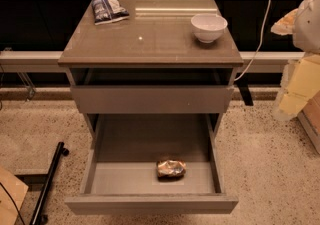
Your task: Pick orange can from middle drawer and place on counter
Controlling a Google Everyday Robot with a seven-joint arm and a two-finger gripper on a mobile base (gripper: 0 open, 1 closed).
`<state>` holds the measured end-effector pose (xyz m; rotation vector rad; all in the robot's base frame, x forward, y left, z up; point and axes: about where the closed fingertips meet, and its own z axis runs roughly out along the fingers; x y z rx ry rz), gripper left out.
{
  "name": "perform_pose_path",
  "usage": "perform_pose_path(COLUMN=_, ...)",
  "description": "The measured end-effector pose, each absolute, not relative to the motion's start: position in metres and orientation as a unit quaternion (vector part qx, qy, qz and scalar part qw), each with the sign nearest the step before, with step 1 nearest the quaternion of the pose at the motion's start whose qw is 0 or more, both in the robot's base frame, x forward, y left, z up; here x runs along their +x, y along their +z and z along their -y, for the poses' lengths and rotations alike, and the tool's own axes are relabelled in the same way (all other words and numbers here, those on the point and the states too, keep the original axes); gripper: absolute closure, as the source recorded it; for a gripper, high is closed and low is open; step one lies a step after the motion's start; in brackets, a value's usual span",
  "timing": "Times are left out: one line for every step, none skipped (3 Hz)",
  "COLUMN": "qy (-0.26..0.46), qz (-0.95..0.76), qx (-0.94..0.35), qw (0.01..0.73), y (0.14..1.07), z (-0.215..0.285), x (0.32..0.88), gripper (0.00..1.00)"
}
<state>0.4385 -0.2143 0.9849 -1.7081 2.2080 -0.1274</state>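
One orange can (171, 168), crushed and dented, lies on its side in the open middle drawer (150, 204). You can see it resting on the drawer's paler grey floor, a little right of centre and closer to the front wall than to the back. It touches neither side wall. The drawer is pulled well out toward you, so its whole inside is on show, and the can is the only thing in it.

Above it, the upper drawer front (150, 99) sits just under the counter (165, 44). On the counter you have a white bowl (208, 27) standing upright near the right edge and a blue-white snack bag (108, 8) lying flat at the back left corner, the two well apart. A small white speck (140, 38) sits between them, nearer the bag.

Your gripper (295, 91) appears only as a pale, blurred shape at the far right edge, beside the cabinet and about level with the upper drawer front. It is well apart from the can and touches nothing you can make out. You cannot tell whether it is open or closed.

A white cable (260, 34) hangs down behind the cabinet's right side, and a black pole (47, 184) lies on the speckled floor (270, 169) at the lower left.
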Motion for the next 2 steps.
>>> perform_pose_path(qy=-0.045, qz=-0.778, qx=-0.602, qw=0.173, y=0.985, z=0.214, x=0.439, gripper=0.0)
perform_pose_path(qy=-0.023, qz=-0.77, qx=-0.605, qw=0.201, y=0.972, z=0.212, x=0.449, gripper=0.0)
